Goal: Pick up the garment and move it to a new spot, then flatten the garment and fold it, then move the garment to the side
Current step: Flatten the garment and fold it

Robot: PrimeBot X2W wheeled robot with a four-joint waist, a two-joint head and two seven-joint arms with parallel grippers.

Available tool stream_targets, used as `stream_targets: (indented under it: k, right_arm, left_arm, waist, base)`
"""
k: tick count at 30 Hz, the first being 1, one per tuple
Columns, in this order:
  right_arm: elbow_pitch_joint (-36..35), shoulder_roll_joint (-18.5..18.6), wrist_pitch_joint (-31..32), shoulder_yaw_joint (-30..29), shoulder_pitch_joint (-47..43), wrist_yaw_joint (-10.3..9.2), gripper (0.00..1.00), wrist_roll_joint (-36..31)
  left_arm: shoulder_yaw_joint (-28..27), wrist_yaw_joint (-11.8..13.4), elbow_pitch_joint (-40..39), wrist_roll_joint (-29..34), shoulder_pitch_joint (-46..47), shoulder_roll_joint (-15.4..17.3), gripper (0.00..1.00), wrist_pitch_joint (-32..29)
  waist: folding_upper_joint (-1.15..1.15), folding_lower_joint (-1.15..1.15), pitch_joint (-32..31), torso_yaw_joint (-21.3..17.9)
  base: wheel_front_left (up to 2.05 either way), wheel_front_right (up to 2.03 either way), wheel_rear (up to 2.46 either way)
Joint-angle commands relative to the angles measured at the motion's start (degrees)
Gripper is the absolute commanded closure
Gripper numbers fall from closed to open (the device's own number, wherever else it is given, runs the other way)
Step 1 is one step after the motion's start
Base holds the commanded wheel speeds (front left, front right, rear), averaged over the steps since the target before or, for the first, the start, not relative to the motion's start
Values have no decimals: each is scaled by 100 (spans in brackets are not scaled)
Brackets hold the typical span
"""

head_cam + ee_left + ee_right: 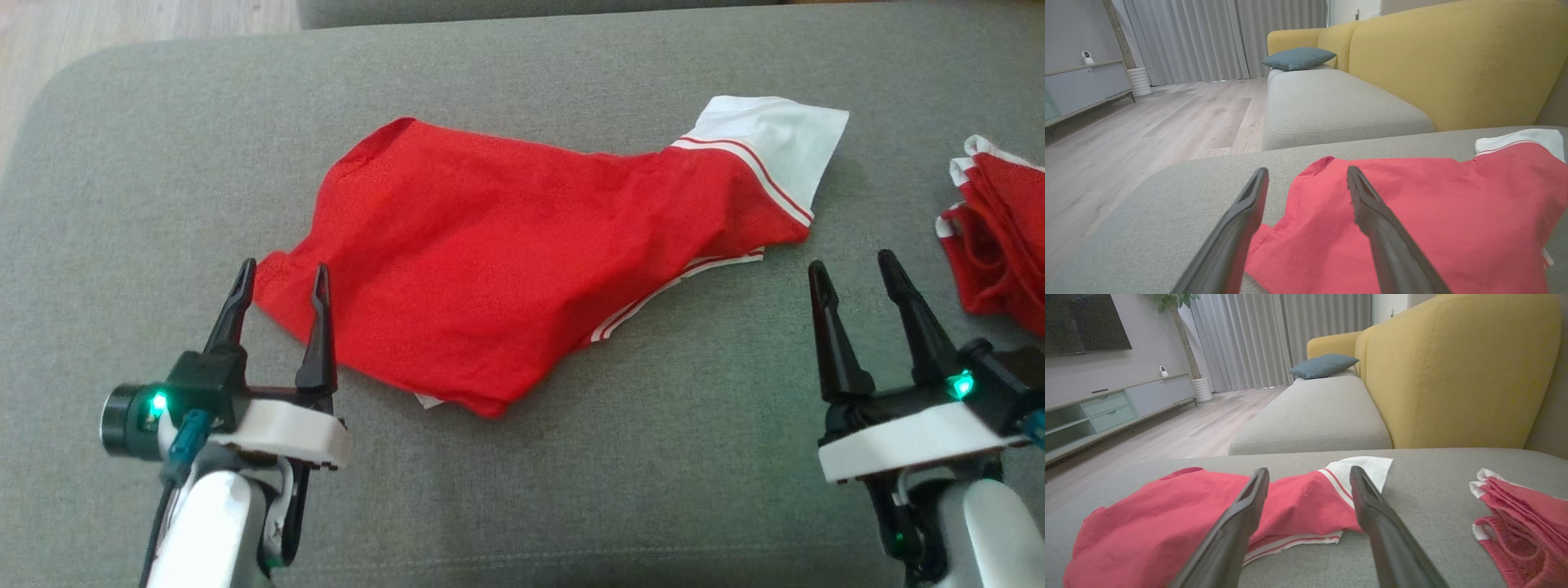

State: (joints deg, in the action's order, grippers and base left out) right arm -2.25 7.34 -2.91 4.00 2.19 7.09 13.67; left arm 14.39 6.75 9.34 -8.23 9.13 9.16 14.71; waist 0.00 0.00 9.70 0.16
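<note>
On grey cushion (571,498) — red garment (506,245) spread loosely; left hand (284,266), right hand (851,261) both released, empty.

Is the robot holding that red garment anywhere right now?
No, nothing is held. The left gripper and right gripper are both open, and the red garment lies loose on the grey cushion.

A grey upholstered seat (571,490) spans the head view, with a folded red-and-white pile (1000,237) at its right edge, while the right wrist view shows a yellow sofa back (1453,375) at upper right, a teal pillow (1325,365) top centre before grey curtains (1274,339), and a low cabinet (1106,410) at left.
</note>
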Motion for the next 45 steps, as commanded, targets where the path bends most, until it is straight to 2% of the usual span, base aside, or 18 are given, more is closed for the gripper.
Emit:
stream_targets:
  k: [1, 15, 19, 23, 33, 38, 45]
  right_arm:
    - [-332, -11, 68, 62, 68, 40, 0, -38]
    - [-700, -84, 304, -23, -56, 40, 0, -92]
    - [-762, -75, 336, -3, -3, 40, 0, -82]
    - [-814, -70, 345, 66, 131, 40, 0, -54]
    - [-677, -59, 190, 259, 539, 40, 0, 64]
    - [-569, -76, 107, 330, 634, 40, 0, 107]
    - [-417, -96, -13, 431, 752, 40, 0, 185]
  left_arm:
    - [-216, 51, -164, -35, 103, 139, 0, 29]
    - [-85, 40, -100, -19, 303, 184, 0, -33]
    - [-6, -57, -15, -22, 769, 159, 0, -208]
    - [62, -269, 273, -72, 1562, 165, 0, -622]
    - [61, -1040, 2419, -387, 3745, 423, 0, -1782]
    - [79, -1213, 3265, -481, 4295, 597, 0, -2112]
    - [410, -1388, 4317, -514, 4876, 857, 0, -2470]
  waist:
    - [0, 0, -12, -13]
    - [0, 0, 97, -26]
    - [0, 0, 284, -65]
    - [0, 0, 597, -180]
    - [0, 0, 1313, -591]
    - [0, 0, 1423, -735]
    - [0, 0, 1556, -924]
  base:
    - [0, 0, 0]
    - [0, 0, 0]
    - [0, 0, 0]
    - [0, 0, 0]
    - [0, 0, 0]
    - [0, 0, 0]
    - [0, 0, 0]
